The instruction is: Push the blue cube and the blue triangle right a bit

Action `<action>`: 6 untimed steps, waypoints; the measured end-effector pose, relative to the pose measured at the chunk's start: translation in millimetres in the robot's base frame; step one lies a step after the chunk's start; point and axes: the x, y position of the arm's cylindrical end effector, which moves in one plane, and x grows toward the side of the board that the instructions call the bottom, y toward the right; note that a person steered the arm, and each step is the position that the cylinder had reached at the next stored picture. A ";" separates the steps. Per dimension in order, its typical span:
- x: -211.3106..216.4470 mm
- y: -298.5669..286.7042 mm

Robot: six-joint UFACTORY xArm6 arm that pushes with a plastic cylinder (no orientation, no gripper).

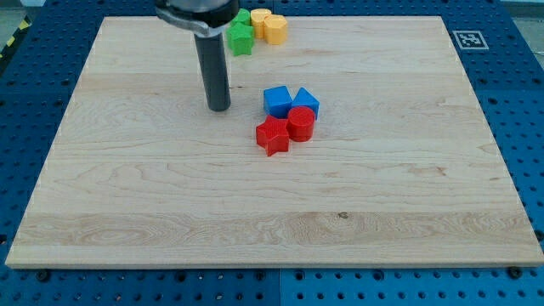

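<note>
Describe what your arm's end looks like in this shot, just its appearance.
A straight, dark grey-black cylindrical rod, smooth and slightly glossy, with no markings or cables visible. It hangs from a wider black rounded mount cut off at the view's top. My tip is a plain blunt end, standing to the view's left of the blue cube.

The rod (214, 68) runs out of frame at the view's top, its mount cropped. It partly hides 1 green block (241, 39); a second green block (244, 16) behind shows only a sliver, shape unclear.
</note>
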 end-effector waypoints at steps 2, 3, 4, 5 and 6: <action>3.0 50.9; 3.0 72.9; 3.0 93.2; 3.0 109.3; 3.0 113.6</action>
